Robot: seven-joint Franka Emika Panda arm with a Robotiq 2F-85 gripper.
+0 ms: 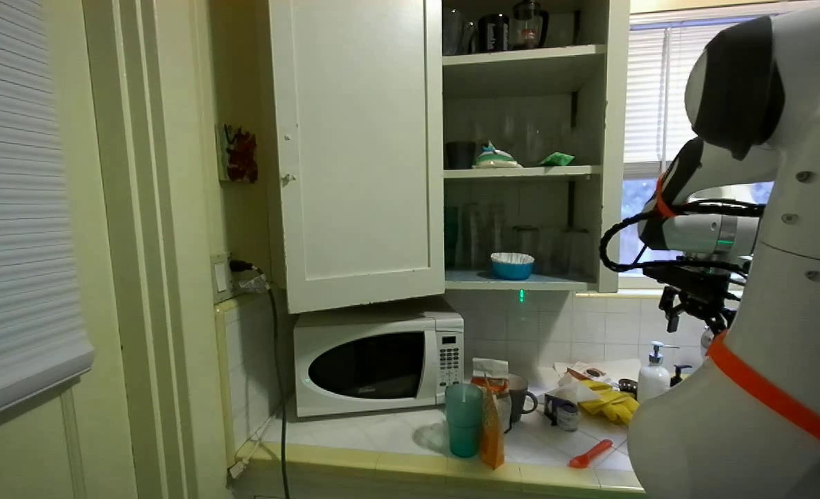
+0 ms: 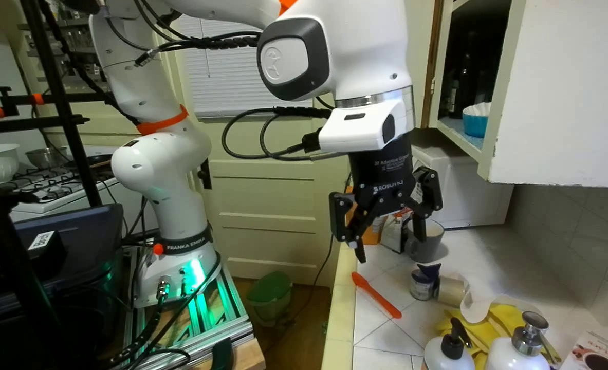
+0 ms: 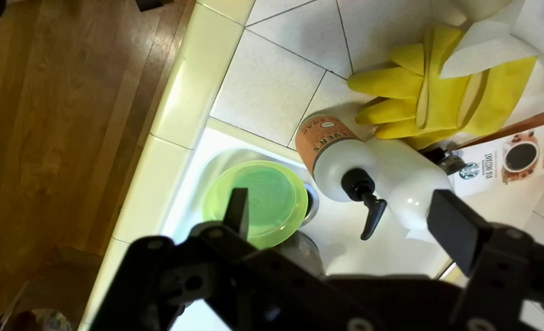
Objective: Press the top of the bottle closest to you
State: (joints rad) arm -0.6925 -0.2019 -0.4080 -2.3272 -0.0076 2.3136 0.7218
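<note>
White bottle (image 3: 407, 184) and soap bottle (image 3: 340, 158) (blk pump (image 3: 358, 184), orange label (image 3: 320, 135)) stand side by side, lower than yr fingers (image 3: 458, 230); you've got 'em wide apart.

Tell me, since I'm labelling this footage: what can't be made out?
In an exterior view, the base of the black-pump bottle: cut off by the bottom edge.
In an exterior view, lettering on the microwave keypad: too small to read.
In the wrist view, a greyish thing: partly hidden by the green dish and gripper.
</note>
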